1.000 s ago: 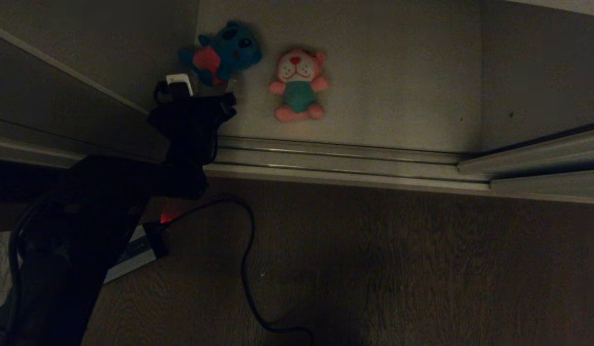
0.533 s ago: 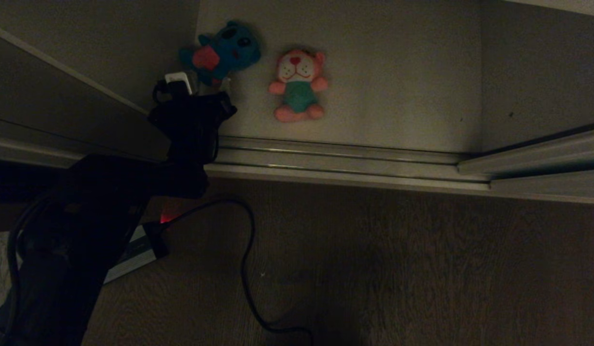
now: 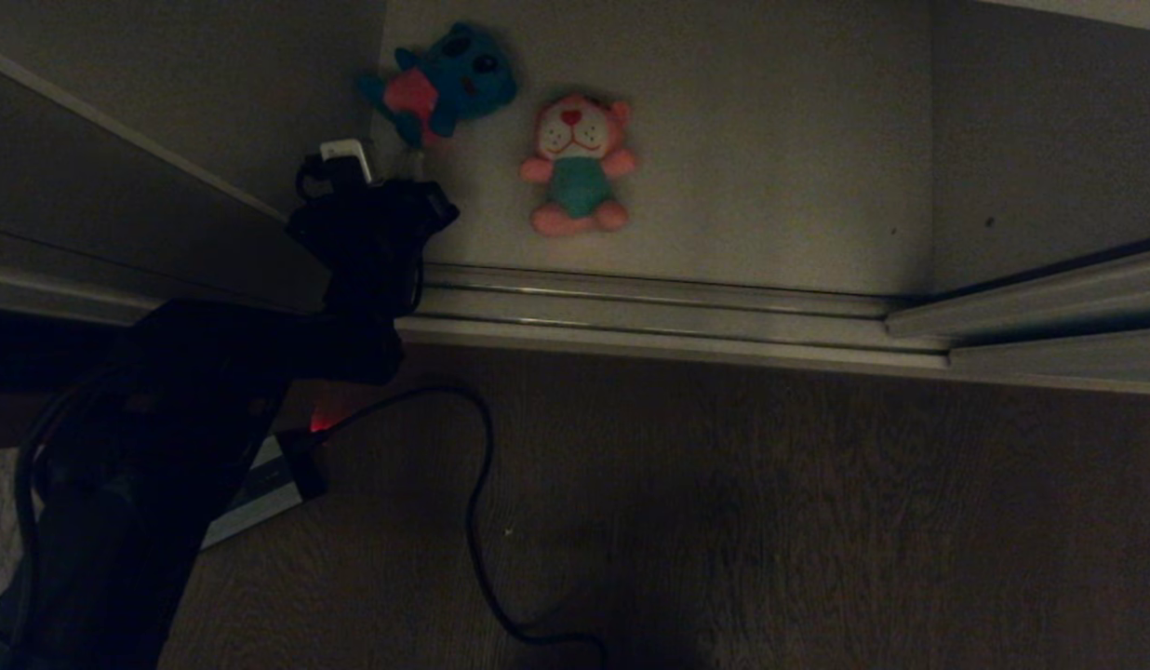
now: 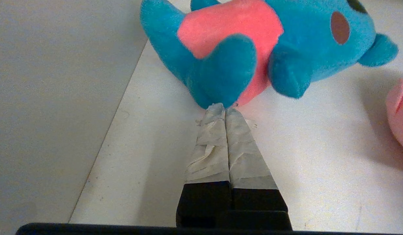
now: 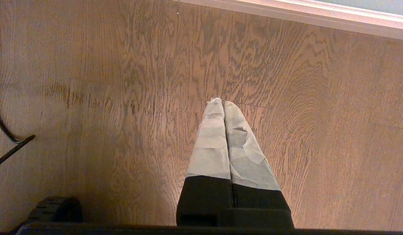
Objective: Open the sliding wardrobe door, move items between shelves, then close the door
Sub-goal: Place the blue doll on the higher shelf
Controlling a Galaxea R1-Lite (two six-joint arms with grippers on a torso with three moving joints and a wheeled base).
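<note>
My left gripper (image 4: pixel 225 109) is closed tight, tips together and just touching the blue toy's (image 4: pixel 253 49) foot; whether any plush is pinched, I cannot tell. The toy lies on the lower shelf (image 3: pixel 770 140) by its left wall, the pink toy (image 3: pixel 578 163) at its 4 o'clock. Judgement: grasp likely missed.

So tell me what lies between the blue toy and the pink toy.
Nothing: only bare shelf separates the blue toy and pink toy, per the head view.

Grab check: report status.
Left end effector shut, tips against blue red-bellied plush toy, grip unconfirmed. Right end effector shut over wooden floor. Pink plush toy apart.
</note>
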